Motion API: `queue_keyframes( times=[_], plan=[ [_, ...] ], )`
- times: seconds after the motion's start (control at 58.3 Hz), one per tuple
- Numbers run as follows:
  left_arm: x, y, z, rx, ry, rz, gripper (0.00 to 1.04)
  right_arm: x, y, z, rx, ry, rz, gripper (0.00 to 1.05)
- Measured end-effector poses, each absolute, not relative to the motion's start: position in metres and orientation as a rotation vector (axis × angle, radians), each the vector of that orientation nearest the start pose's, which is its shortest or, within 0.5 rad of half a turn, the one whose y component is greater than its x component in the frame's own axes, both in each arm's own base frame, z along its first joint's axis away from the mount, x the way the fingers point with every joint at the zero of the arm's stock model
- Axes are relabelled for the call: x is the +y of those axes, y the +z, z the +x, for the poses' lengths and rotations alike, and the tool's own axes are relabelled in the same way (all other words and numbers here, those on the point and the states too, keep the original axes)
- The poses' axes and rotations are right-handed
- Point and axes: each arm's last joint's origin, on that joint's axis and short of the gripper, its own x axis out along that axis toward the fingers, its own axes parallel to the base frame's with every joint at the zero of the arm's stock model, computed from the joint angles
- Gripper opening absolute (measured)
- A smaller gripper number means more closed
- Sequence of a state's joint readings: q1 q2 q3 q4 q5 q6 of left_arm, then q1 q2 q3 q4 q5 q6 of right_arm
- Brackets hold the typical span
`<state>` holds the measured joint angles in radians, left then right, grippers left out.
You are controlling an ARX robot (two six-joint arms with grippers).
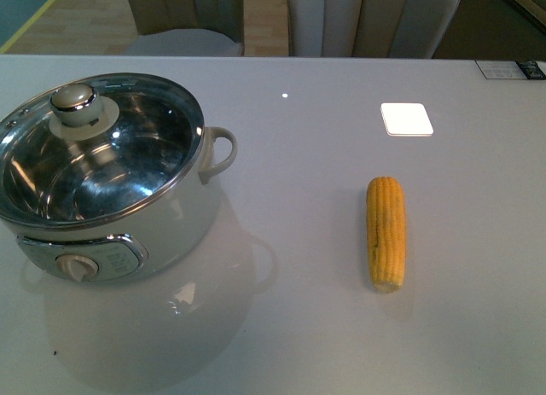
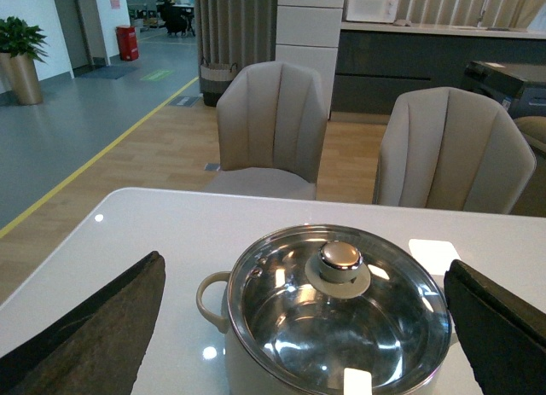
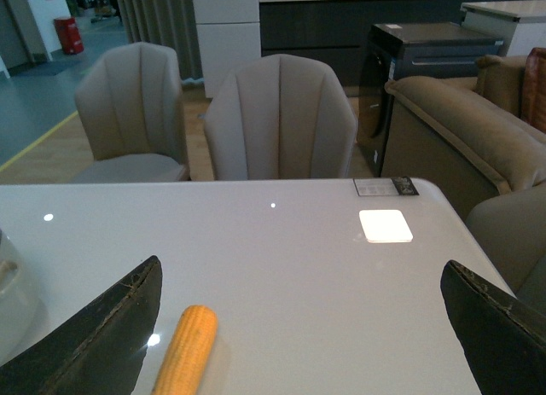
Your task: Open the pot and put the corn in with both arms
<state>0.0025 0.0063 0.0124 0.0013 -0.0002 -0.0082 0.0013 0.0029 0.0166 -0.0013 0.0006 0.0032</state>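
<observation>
Wrist views | left end effector (image 2: 303,263) released, facing pot (image 2: 209,294) | right end effector (image 3: 300,265) released

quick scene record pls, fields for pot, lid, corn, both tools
pot: white cooker, left part of table, dial toward robot
lid: glass, on the pot, not gripped
corn: lying flat on table, right of pot, apart from it
left tool: open, empty, facing pot
right tool: open, empty, corn in view

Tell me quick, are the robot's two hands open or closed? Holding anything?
Left end effector: open, holding nothing.
Right end effector: open, holding nothing.
</observation>
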Motion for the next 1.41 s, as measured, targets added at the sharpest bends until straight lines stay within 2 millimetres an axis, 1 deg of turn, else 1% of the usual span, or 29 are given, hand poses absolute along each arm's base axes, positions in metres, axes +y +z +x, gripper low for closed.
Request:
queue_keyframes(
  times=[0.721,0.755,0.806,0.858,0.909,0.978,1.064,1.133,1.27,1.407],
  plan=[
    [0.000,0.167,0.097,-0.005,-0.003,-0.009,0.98,0.000,0.169,0.097,-0.012,0.001,0.003,0.96],
    [0.000,0.167,0.097,0.055,-0.059,-0.041,0.98,0.000,0.169,0.097,-0.012,0.000,0.003,0.96],
    [0.000,0.167,0.098,0.244,-0.169,-0.139,0.98,0.000,0.169,0.097,-0.012,0.001,0.003,0.96],
    [0.000,0.166,0.099,0.347,-0.215,-0.216,0.98,0.000,0.169,0.097,-0.012,0.002,0.003,0.96],
    [-0.001,0.168,0.101,0.376,-0.233,-0.247,0.98,0.000,0.169,0.097,-0.012,0.002,0.003,0.96],
    [-0.005,0.178,0.105,0.364,-0.261,-0.249,0.98,0.000,0.169,0.097,-0.012,-0.001,0.003,0.96],
    [-0.009,0.187,0.116,0.338,-0.280,-0.229,0.98,0.000,0.169,0.097,-0.012,-0.001,0.003,0.96],
    [-0.009,0.187,0.127,0.334,-0.283,-0.217,0.98,0.000,0.169,0.097,-0.012,-0.001,0.003,0.96],
    [-0.007,0.177,0.161,0.338,-0.236,-0.156,0.98,0.000,0.169,0.097,-0.012,0.000,0.003,0.96],
    [-0.005,0.162,0.205,0.325,-0.199,-0.082,0.98,0.000,0.169,0.097,-0.012,-0.001,0.003,0.96]
  ],
)
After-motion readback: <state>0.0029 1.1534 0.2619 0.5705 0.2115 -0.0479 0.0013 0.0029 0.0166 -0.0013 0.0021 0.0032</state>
